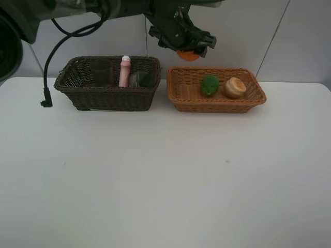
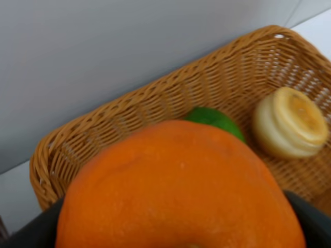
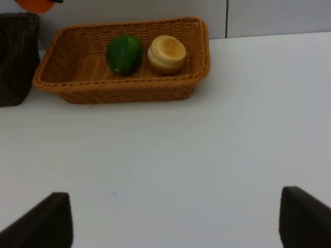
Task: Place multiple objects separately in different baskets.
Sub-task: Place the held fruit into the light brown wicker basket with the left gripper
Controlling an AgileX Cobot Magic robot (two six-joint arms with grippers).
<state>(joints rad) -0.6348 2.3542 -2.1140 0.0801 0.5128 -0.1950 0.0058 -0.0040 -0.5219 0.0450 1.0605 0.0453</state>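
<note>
Two things, a lime point(image 1: 209, 85) and a round cream-coloured object point(image 1: 235, 87), already sit in the tan basket point(image 1: 217, 105). We see the left gripper point(image 1: 189, 51) clamped around the orange point(image 2: 181, 191), high above the basket's back-left corner. Released here, it could bounce off the rim. The right gripper point(image 3: 170, 222) hangs spread and empty.
</note>
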